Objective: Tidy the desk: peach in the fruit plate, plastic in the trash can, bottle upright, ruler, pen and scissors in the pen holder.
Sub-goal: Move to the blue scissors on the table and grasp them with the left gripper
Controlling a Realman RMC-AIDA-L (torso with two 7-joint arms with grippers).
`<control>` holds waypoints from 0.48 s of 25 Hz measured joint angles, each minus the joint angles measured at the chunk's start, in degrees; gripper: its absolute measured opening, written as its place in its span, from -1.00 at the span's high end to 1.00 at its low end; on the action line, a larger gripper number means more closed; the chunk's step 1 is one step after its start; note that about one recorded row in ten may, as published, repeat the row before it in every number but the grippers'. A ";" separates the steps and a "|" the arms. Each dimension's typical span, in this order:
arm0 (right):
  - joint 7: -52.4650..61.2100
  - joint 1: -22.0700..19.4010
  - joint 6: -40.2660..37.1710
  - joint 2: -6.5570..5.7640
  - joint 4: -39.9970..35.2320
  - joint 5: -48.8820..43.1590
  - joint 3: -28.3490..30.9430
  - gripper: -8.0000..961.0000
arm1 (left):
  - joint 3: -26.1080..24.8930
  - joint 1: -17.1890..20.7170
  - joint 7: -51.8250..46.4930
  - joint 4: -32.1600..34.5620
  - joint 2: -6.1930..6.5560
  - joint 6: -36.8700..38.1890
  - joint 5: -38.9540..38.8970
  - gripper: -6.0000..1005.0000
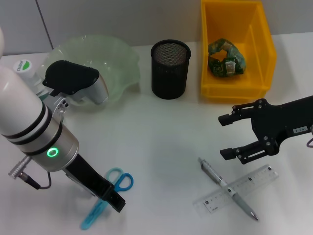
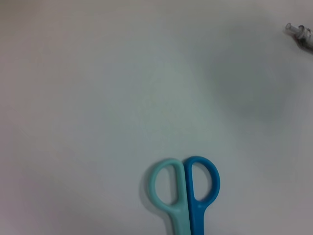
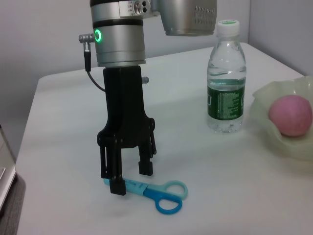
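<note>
One scissors (image 1: 105,196) flat, handles toward holder (image 1: 169,68).

Looked like an office or a test room: plain white surface (image 1: 161,132), bare grey wall (image 1: 122,19), black mesh pen holder (image 1: 169,68), yellow bin (image 1: 235,49), ruler (image 1: 234,190), pen (image 1: 227,187), scissors (image 1: 108,195).

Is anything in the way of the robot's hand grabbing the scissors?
Nothing visible. The left gripper stands open right over the scissors on the table, its fingers straddling the blade end.
</note>
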 joint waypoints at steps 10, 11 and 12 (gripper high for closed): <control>-0.50 0.00 0.07 0.12 -0.04 0.00 0.01 -0.72 | 0.20 -0.09 1.32 -1.51 0.00 -0.51 0.33 -0.29; -0.62 0.01 0.07 0.14 -0.04 0.00 0.04 -0.72 | 0.24 -0.10 1.53 -1.53 0.00 -0.66 0.39 -0.23; -0.70 0.00 0.08 0.17 -0.04 0.00 0.09 -0.72 | 0.24 -0.10 1.53 -1.53 0.00 -0.66 0.39 -0.23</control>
